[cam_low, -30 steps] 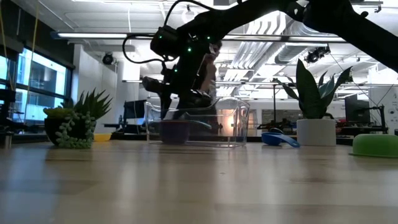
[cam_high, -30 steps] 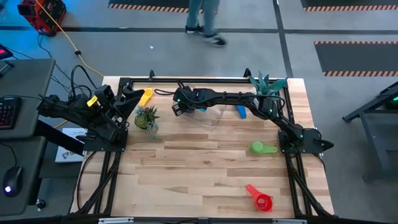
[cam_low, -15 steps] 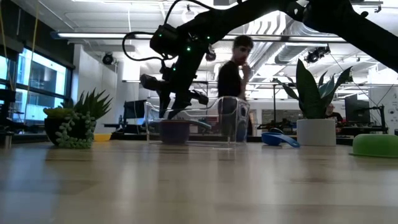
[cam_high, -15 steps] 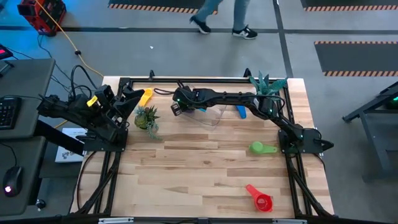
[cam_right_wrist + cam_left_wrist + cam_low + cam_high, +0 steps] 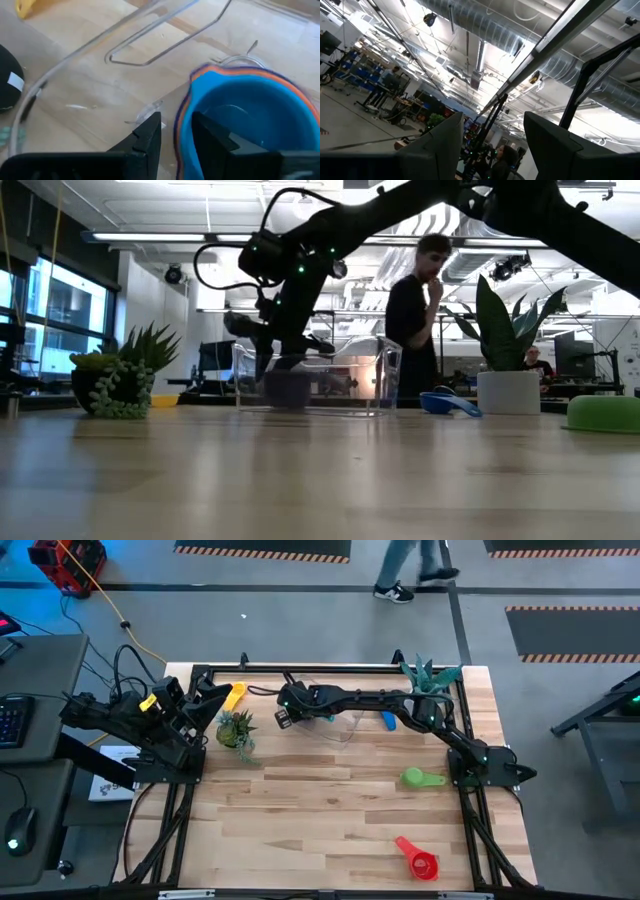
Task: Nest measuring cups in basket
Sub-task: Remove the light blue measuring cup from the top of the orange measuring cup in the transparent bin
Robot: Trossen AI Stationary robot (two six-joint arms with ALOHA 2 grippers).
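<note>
The right tool [image 5: 175,137] hangs over the left end of the clear basket [image 5: 345,730] at the back of the worktop [image 5: 320,810], its 2 fingers [image 5: 147,137] narrowly parted astride the rim of a blue measuring cup [image 5: 250,115]; whether they pinch that rim or have just let it go I cannot tell. That cup sits inside an orange one [image 5: 186,95] with a dark blue edge showing outside it, so at least 3 cups look nested in the basket already. To do this step well, I would judge the tool should rise straight up, so a finger does not catch the rim and tip the stack or drag the light basket. The right arm stretches long and nearly flat from its base at the right edge across the back of the worktop, wrist bent down into the basket. 4 cups lie outside: light blue [image 5: 387,720] just right of the basket, green [image 5: 420,778], red [image 5: 418,860] near the front, yellow [image 5: 233,696] at the left. The left tool [image 5: 490,145] is parked at the left edge, pointing upward, fingers spread and empty.
</note>
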